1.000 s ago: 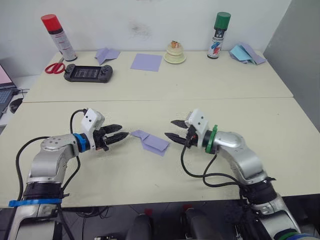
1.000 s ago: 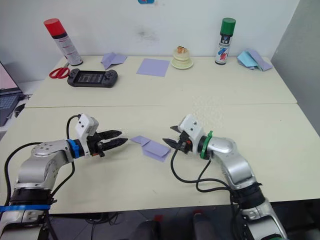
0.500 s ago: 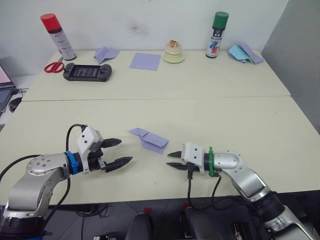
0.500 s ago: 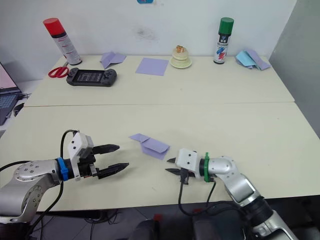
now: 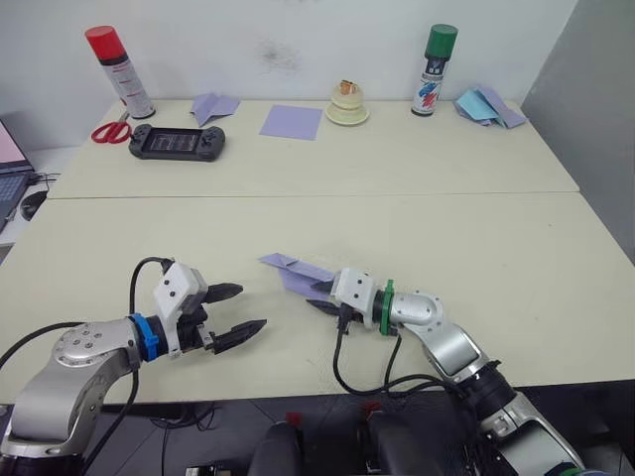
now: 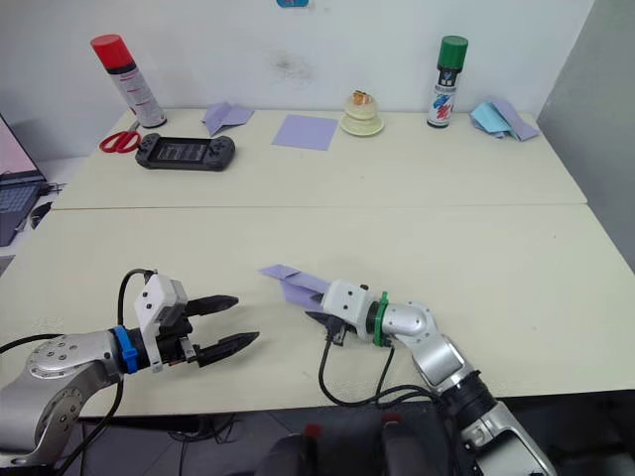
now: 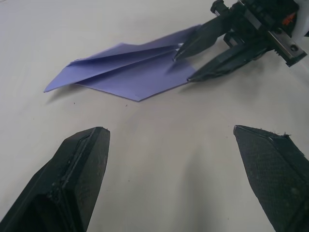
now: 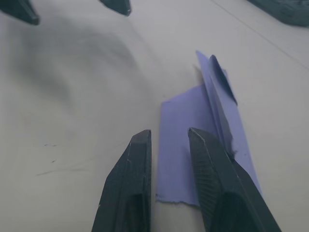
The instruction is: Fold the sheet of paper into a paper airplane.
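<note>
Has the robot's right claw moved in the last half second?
Yes. The right gripper has come forward and to the robot's left, from bare table near the front edge up to the paper airplane, one finger over its rear edge.

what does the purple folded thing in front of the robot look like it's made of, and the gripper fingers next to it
The paper airplane looks like thin matte lavender paper: sharp creases, a raised ridge and a slightly ragged cut edge in the right wrist view. The right gripper fingers look like black moulded plastic with a dull, faintly grainy surface, though rubber cannot be ruled out.
</note>
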`<action>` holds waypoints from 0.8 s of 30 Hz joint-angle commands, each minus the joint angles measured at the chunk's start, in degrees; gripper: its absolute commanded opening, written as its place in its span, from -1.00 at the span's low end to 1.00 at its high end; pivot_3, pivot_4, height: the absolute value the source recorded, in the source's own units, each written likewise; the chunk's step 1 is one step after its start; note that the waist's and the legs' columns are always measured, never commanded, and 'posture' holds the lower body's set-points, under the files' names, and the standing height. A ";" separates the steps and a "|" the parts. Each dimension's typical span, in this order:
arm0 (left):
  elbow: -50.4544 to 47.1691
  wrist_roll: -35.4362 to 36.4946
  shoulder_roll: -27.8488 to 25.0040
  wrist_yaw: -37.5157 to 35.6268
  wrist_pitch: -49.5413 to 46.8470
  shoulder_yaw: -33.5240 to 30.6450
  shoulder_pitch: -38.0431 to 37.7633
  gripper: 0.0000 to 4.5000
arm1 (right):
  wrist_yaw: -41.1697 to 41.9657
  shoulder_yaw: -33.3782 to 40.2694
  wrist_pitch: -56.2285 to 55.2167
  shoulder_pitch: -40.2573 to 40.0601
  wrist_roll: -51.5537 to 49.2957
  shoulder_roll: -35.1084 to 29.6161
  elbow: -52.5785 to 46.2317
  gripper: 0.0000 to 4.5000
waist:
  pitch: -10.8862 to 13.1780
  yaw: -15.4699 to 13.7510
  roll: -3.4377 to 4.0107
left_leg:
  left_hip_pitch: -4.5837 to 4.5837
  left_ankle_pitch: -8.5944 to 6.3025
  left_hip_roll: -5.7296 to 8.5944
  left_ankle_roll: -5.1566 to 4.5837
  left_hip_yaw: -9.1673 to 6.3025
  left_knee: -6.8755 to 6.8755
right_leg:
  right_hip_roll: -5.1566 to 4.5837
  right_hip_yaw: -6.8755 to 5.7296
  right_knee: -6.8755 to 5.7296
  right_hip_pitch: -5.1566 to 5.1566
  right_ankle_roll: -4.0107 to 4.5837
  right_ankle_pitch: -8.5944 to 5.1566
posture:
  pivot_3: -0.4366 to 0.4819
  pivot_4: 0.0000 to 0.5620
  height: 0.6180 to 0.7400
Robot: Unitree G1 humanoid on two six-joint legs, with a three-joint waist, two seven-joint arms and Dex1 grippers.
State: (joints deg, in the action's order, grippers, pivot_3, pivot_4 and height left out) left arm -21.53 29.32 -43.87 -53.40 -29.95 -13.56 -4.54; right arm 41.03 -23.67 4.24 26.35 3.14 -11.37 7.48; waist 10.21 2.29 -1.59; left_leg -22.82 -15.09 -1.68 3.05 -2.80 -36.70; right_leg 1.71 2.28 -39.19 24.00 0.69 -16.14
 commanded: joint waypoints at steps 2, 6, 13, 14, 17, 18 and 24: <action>-2.11 1.25 0.50 0.49 0.69 -1.08 -0.52 1.00 | -2.31 3.74 0.20 2.78 -2.30 2.80 1.51 -0.45 | 0.00 0.02 0.00 | 0.01 0.00 0.01 0.00 0.02 -0.12 | 0.00 0.03 -0.12 -0.02 0.00 0.01 | -0.05 -0.47 1.00; -2.04 1.30 0.70 0.50 0.92 -0.97 -0.46 1.00 | -3.33 4.97 0.81 5.23 -2.45 4.48 5.27 -0.45 | 0.00 0.00 0.00 | 0.06 0.00 0.03 -0.01 0.02 -0.27 | 0.00 0.03 -0.39 -0.01 0.00 0.00 | -0.05 -0.47 1.00; -1.61 1.83 -0.16 -0.21 0.57 -1.20 1.83 1.00 | -4.20 3.47 -0.68 10.75 1.68 4.48 14.05 -0.45 | 0.00 0.01 0.00 | 0.15 0.01 0.02 -0.01 0.04 -0.31 | 0.06 0.04 -0.71 0.03 0.02 0.00 | -0.05 -0.47 1.00; -1.58 2.00 -0.32 -0.43 0.45 -1.31 2.07 1.00 | -4.51 3.29 -1.22 11.74 2.36 4.54 15.41 -0.45 | 0.00 0.02 0.00 | 0.15 0.00 0.01 -0.01 0.04 -0.31 | 0.06 0.05 -0.72 0.03 0.02 0.00 | -0.05 -0.47 1.00; -1.48 2.40 -0.80 -0.97 0.20 -1.34 2.37 1.00 | -5.02 3.12 -2.26 14.50 3.68 4.97 18.98 -0.45 | 0.00 0.13 0.00 | 0.15 0.00 0.01 -0.01 0.05 -0.30 | 0.06 0.06 -0.74 0.05 0.03 0.01 | -0.05 -0.47 1.00; -1.46 2.60 -1.01 -1.18 0.08 -1.35 2.45 1.00 | -5.00 2.91 -2.52 15.24 4.11 5.05 20.03 -0.45 | 0.00 0.13 0.00 | 0.15 0.00 0.01 -0.01 0.06 -0.30 | 0.06 0.07 -0.75 0.05 0.03 0.01 | -0.05 -0.47 1.00; -1.31 6.16 -2.73 -2.58 -2.19 -3.35 4.40 1.00 | -3.18 2.07 -1.96 17.97 5.00 5.93 24.28 0.11 | -0.01 0.10 -0.01 | 0.14 0.00 0.00 -0.01 0.02 -0.31 | 0.06 0.04 -0.78 0.05 0.04 0.01 | -0.05 -0.47 1.00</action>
State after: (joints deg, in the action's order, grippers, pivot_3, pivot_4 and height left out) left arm -21.91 33.64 -45.70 -55.64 -31.85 -14.53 -1.10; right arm 37.42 -21.52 2.83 42.85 7.78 -5.73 31.98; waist 10.21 2.39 -1.60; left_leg -22.68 -15.08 -1.68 3.05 -2.78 -37.02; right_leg 1.77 2.31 -39.98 24.05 0.74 -16.12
